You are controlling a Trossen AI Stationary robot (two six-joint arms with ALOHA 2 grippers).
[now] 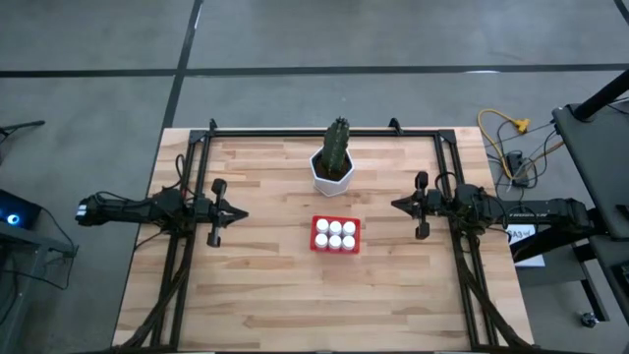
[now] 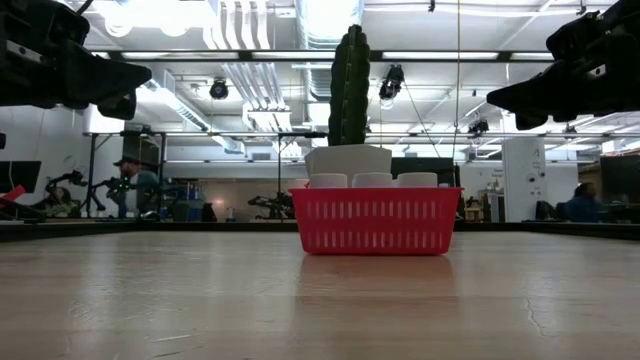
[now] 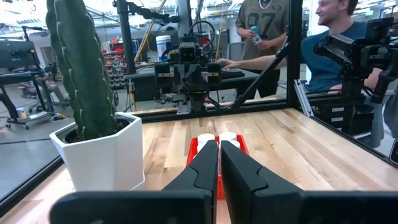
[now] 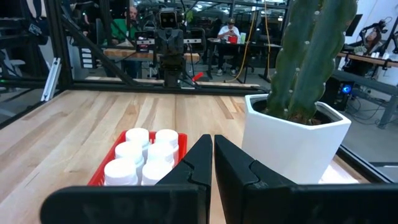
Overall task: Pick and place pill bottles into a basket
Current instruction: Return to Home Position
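Showing six pill bottles [image 1: 335,234] standing inside the red basket [image 1: 314,246] at the centre of the table [image 1: 256,295]; none lies outside. Left gripper [image 1: 241,213] and right gripper [image 1: 395,205] hover either side, fingers pressed together, empty.

We see a robotics lab: exposed ducts [image 2: 240,85] and ceiling lights [image 2: 330,12] run overhead, a concrete floor [image 1: 324,34] surrounds the wooden surface [image 1: 265,285], cables [image 1: 503,128] lie past its right edge, and people [image 4: 229,30] sit at cluttered workbenches [image 4: 242,45] behind.
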